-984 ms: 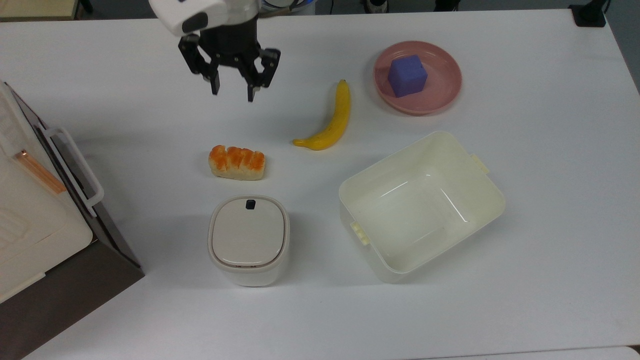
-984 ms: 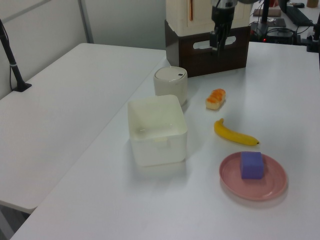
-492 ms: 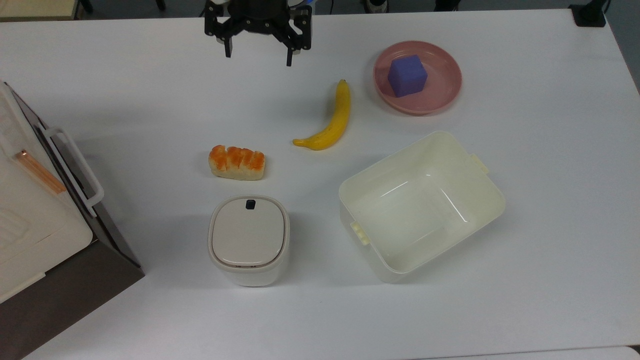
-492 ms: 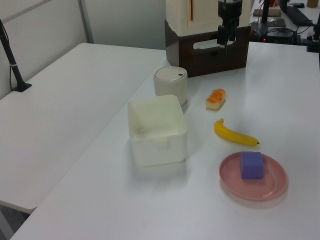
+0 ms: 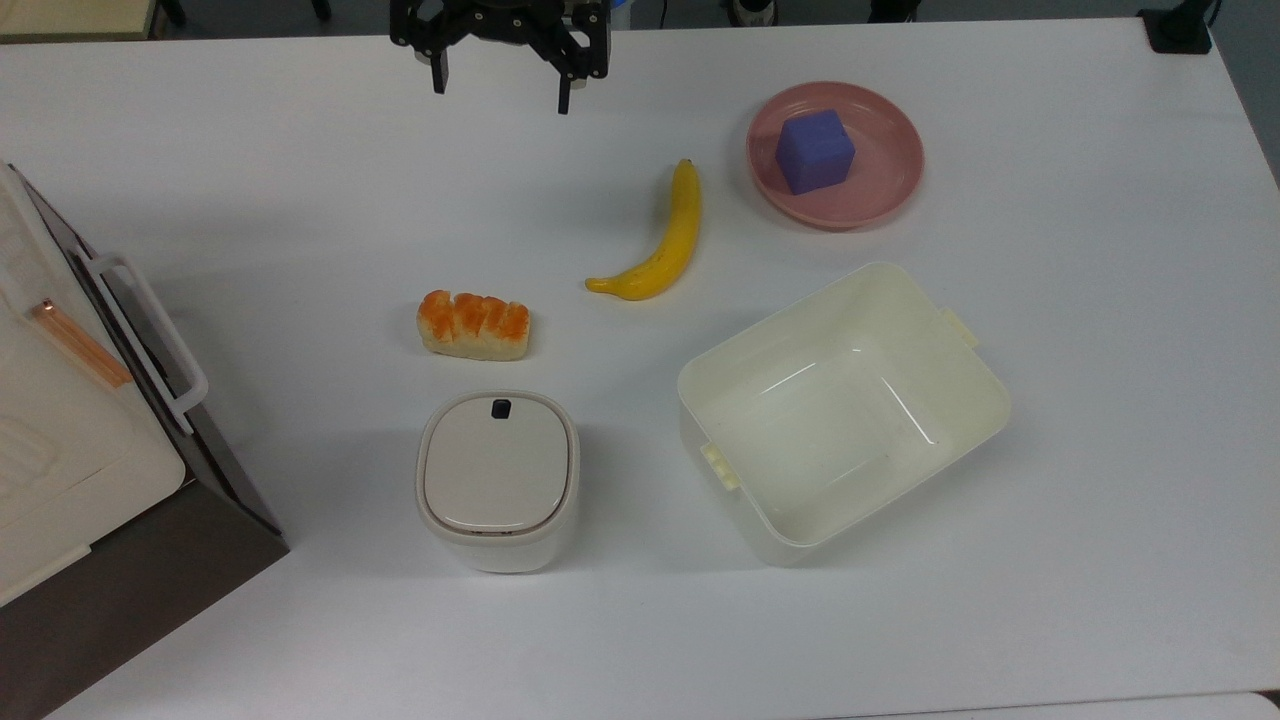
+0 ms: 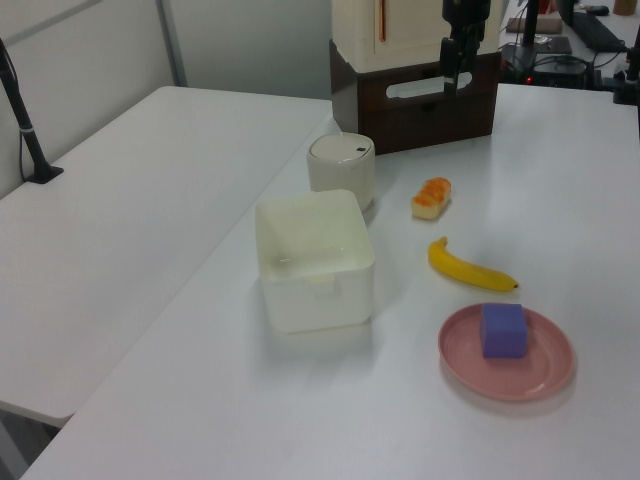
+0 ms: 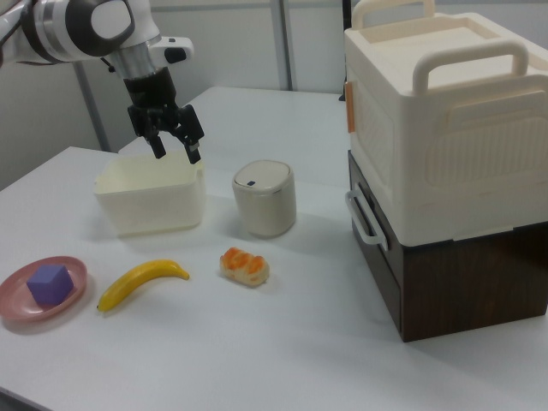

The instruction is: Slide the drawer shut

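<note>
White and broad, the table is carrying a still scene while the arm is pulling away: over the past second the gripper has been rising slightly, already high near the top view's upper edge, its fingers spread wide and holding nothing. That retreat is suggesting the closing push is done, for the drawer is sitting flush in its dark wooden cabinet at the top view's left edge, its white loop handle facing the table and well apart from the gripper. Counted from largest down: one cream appliance is resting on the cabinet, one open cream tub is standing empty, one lidded white bin is sitting near it, one pink plate is holding one purple cube, one banana is lying beside the plate, and one bread roll is lying near the bin.
</note>
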